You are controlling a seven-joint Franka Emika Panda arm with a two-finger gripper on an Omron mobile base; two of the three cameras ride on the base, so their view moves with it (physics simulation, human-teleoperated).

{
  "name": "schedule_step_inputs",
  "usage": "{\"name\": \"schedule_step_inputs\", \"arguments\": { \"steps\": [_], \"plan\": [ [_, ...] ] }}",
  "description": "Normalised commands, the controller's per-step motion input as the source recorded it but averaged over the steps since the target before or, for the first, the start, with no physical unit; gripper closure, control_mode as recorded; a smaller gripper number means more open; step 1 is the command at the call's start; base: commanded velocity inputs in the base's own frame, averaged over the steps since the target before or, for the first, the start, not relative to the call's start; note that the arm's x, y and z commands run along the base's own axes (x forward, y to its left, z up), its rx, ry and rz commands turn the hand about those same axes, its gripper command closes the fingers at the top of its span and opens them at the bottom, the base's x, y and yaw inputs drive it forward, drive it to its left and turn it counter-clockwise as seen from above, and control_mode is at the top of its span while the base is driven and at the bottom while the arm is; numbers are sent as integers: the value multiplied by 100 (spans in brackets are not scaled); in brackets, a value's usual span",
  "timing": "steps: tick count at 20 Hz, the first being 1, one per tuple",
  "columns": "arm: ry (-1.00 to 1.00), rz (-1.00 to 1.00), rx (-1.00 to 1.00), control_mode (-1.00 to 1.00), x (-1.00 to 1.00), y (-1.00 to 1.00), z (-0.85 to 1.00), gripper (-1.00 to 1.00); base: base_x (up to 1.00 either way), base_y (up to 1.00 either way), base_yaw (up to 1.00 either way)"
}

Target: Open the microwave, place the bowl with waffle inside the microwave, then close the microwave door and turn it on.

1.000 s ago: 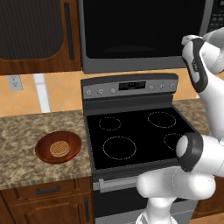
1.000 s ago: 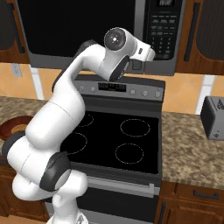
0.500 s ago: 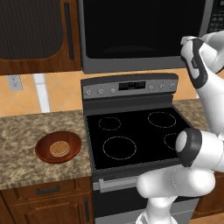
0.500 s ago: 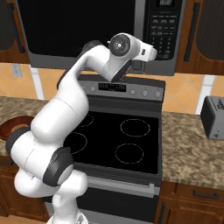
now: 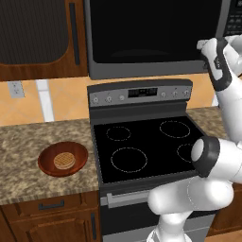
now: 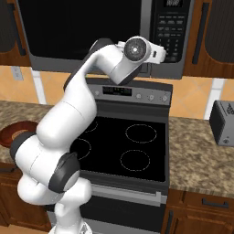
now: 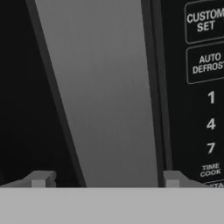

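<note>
At the closed microwave door (image 5: 151, 33), I see my gripper (image 7: 103, 178) spread wide, fingertips either side of the grey handle (image 7: 105, 96); the bowl (image 5: 63, 158) with waffle (image 5: 64, 160) sits on the left counter (image 5: 28, 156).

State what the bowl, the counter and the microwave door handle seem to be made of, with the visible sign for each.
Bowl: likely wood, reddish-brown with a soft sheen.
Counter: looks like polished granite, speckled brown and grey.
Handle: probably brushed metal, a flat matte grey bar with smooth shading, seen between the fingertips of the gripper.
</note>
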Motion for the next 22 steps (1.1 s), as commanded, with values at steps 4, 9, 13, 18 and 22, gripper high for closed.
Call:
{"name": "schedule_step_inputs", "arguments": {
  "steps": [4, 9, 13, 18, 22],
  "plan": [
    [-1, 19, 16, -100, 54, 76, -53, 100, 0, 0, 0],
    [0, 16, 9, -100, 21, 100, -42, 100, 0, 0, 0],
    [1, 9, 1, -100, -5, 100, -22, 100, 0, 0, 0],
    [27, 18, -7, -100, -61, 100, 5, 100, 0, 0, 0],
    [45, 39, -12, -100, -97, 96, 43, 100, 0, 0, 0]
  ]
}}
